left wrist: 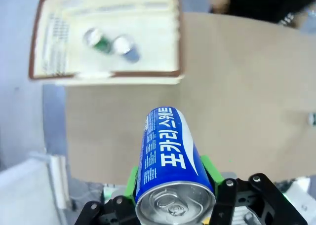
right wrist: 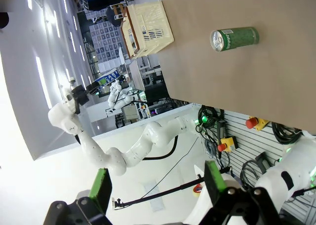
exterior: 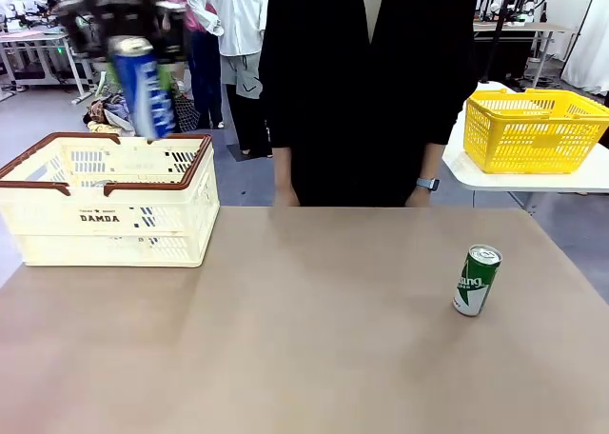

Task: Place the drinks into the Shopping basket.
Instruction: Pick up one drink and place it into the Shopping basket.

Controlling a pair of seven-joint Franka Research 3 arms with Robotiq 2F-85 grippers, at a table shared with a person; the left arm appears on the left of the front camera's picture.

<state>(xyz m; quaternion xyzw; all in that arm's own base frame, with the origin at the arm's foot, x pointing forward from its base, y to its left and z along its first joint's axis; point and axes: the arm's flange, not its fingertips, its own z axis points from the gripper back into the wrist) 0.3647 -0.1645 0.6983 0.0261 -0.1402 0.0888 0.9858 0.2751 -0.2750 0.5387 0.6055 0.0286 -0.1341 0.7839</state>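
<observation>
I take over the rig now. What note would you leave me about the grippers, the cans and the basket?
Left gripper: shut on the held blue can, raised near the Shopping basket.
Right gripper: open, empty.
Done: first green can and first blue can are in the basket.
Left: drop the held can in, then fetch the last green can, standing on the table.

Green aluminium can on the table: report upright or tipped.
Upright: the green aluminium can stands on the tan table, silver top facing up.
</observation>
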